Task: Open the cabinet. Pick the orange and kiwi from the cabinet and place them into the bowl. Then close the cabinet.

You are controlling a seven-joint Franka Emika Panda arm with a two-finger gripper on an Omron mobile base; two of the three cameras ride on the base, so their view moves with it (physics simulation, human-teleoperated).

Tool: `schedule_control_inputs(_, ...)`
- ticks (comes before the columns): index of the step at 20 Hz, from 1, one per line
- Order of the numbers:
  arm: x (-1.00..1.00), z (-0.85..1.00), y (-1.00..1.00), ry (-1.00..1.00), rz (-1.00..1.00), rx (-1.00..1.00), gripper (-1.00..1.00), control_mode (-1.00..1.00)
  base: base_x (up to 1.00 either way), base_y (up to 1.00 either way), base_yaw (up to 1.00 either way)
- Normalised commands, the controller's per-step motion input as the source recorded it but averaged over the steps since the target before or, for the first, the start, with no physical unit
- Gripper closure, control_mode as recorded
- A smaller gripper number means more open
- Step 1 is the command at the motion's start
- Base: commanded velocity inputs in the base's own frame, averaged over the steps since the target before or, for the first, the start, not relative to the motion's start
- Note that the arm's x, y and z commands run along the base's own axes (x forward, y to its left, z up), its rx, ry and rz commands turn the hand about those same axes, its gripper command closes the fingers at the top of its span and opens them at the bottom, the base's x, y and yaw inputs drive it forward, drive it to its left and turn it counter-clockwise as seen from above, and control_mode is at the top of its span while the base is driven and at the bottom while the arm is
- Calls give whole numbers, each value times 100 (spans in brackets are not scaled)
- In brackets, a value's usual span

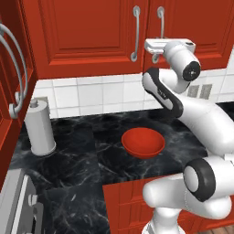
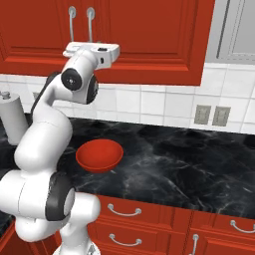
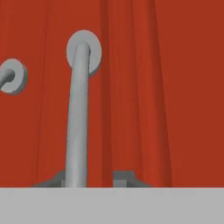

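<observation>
The cabinet (image 1: 82, 32) (image 2: 149, 35) hangs above the counter with both red doors shut. My gripper (image 1: 156, 54) (image 2: 91, 44) is raised to the lower end of the right door's silver handle (image 1: 160, 20). In the hand view the handle (image 3: 78, 131) runs down between my gripper's (image 3: 92, 178) two tips. It sits close to the left tip, with a gap to the right one, so the jaws stand slightly open around it. The red bowl (image 1: 142, 141) (image 2: 99, 154) rests empty on the black counter below. The orange and kiwi are hidden.
A paper towel roll (image 1: 40, 128) (image 2: 12, 119) stands at the counter's left. Wall outlets (image 2: 211, 115) sit on the tiled backsplash. Another red cabinet with silver handles (image 1: 13, 68) juts in close at far left. Drawers (image 2: 149, 219) line the counter front.
</observation>
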Motion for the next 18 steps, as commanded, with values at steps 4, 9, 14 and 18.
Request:
schedule_control_inputs(4,-78,22,-88,-8,2,1,100,-100,0,0,0)
schedule_control_inputs(9,-89,34,-100,-4,5,6,100,-100,0,0,0)
schedule_control_inputs(14,-83,25,-100,0,3,10,100,-100,0,0,0)
schedule_control_inputs(18,-85,29,-100,0,2,13,100,-100,0,0,0)
